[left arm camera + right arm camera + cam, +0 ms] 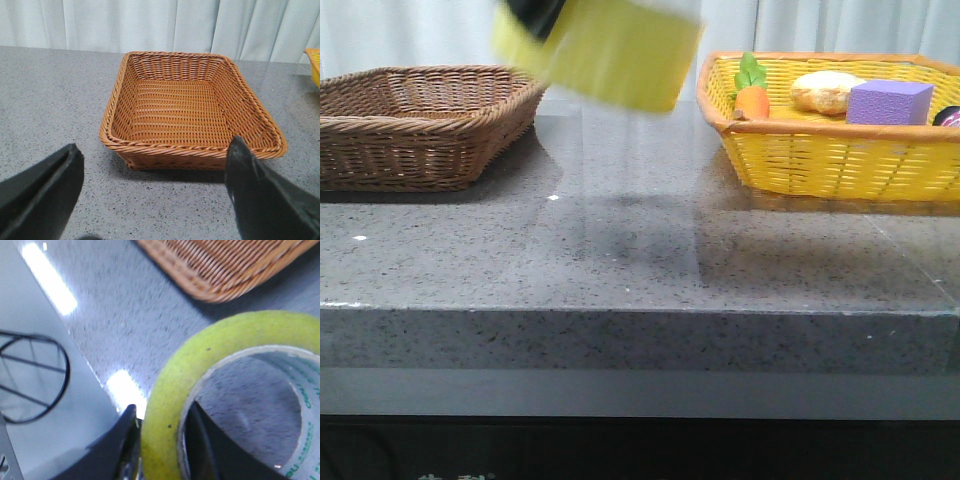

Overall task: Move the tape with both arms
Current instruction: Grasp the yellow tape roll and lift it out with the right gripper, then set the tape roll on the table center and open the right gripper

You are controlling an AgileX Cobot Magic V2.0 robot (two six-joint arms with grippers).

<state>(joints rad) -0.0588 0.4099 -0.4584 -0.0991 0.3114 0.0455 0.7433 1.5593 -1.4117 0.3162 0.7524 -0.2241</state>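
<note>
1 blurred tape (605,55), edge-cropped, pinched in right jaws; left jaws spread.

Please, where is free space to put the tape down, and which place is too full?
The brown basket shows a bare floor. The grey table is bare between it and the yellow basket. That one is crowded: carrot, bread, purple block.

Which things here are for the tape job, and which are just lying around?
For the job:
- tape, pinched in the right pincer, up in the air
- left pincer, open, holding nothing
- brown basket, nothing in it

Just lying about, in the yellow basket:
- purple block
- toy carrot
- bread-like thing
</note>
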